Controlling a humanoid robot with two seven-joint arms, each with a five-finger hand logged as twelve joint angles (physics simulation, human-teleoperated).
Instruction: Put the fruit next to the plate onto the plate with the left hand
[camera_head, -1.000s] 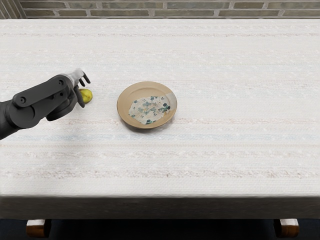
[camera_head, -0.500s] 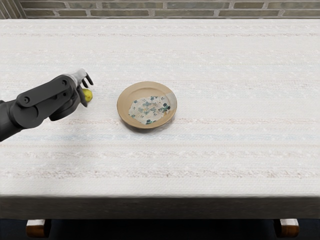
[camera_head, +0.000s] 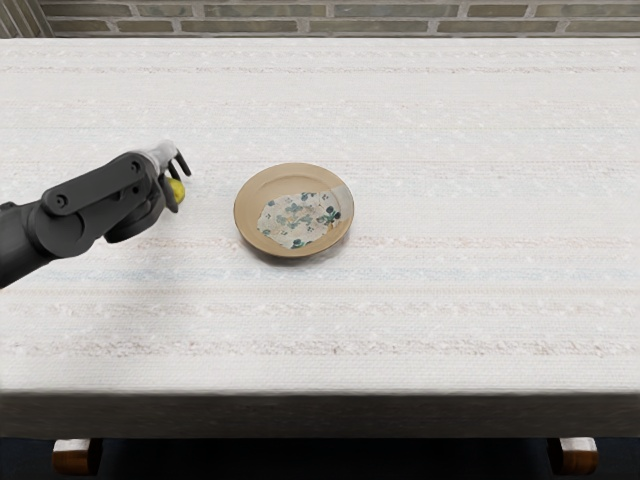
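hand (camera_head: 165, 172) near plate (camera_head: 243, 205), bare table (camera_head: 208, 222) between

"How many plates?"

"One plate (camera_head: 250, 196), brown-rimmed, with a flowered middle."

"And fruit?"

"One fruit (camera_head: 178, 190). It's yellow and partly hidden behind the hand, so only a sliver counts as seen."

"Hands, then?"

"One, the left hand (camera_head: 163, 172), on one dark arm (camera_head: 80, 212)."

"What carries it all?"

"One table (camera_head: 450, 300), pale and striped. Under its front edge two wooden feet (camera_head: 77, 456) show, one toward each bottom corner."

"Anything behind?"

"One brick wall (camera_head: 330, 17)."
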